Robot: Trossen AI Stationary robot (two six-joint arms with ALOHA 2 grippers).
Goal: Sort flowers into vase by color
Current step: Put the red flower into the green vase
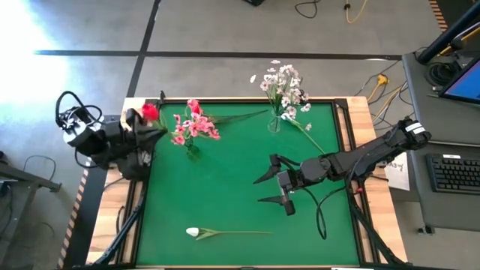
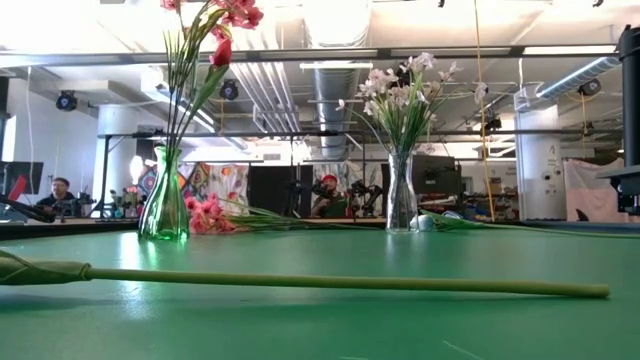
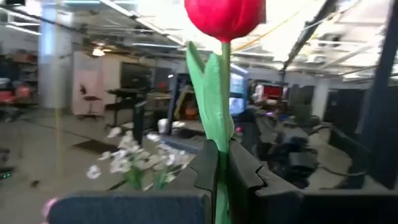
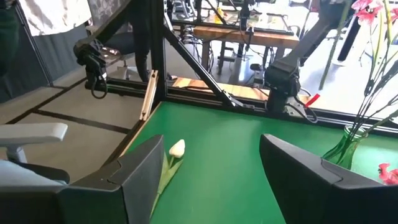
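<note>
Left wrist view: red tulip upright, stem clenched in left jaws beside green vase. Right jaws spread wide, empty, above desk; white tulip flat near front edge. Light, bendy, bruisable; best pinched mid-stem

Red tulip upright, stem clamped in left gripper near green vase. Pink flowers in green vase. White sprays in clear vase. White bud flat on counter, front.

Left gripper clamped, right gripper agape.
</note>
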